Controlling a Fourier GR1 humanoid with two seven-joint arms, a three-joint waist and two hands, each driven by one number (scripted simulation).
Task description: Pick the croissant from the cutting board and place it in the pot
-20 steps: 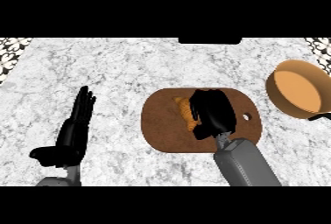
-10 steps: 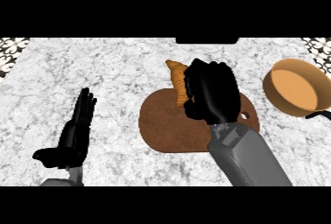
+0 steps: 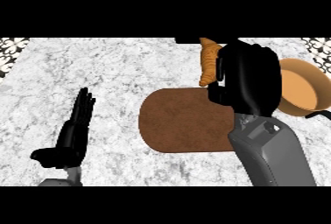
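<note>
Lifted higher than half a second ago, the golden-brown crescent croissant [image 3: 207, 61] sits pinched in the black right hand's [image 3: 249, 76] curled fingers, clear of the round brown wooden cutting board [image 3: 184, 120], ready to swing to the tan round pot [image 3: 301, 87] just right of them; the left hand [image 3: 72, 131] rests open.

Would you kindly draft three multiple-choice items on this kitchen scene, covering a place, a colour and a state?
1. Where is the croissant?
A. lying on the cutting board
B. held by the right hand
C. inside the pot

2. What colour is the pot's inside?
A. tan-orange
B. blue
C. white

3. How is the left hand?
A. curled round the croissant
B. pressing on the board
C. open, fingers straight

Answers:
1. B, the right hand holds it beyond the cutting board.
2. A, its inside shows tan-orange.
3. C, it rests open at the view's left.
</note>
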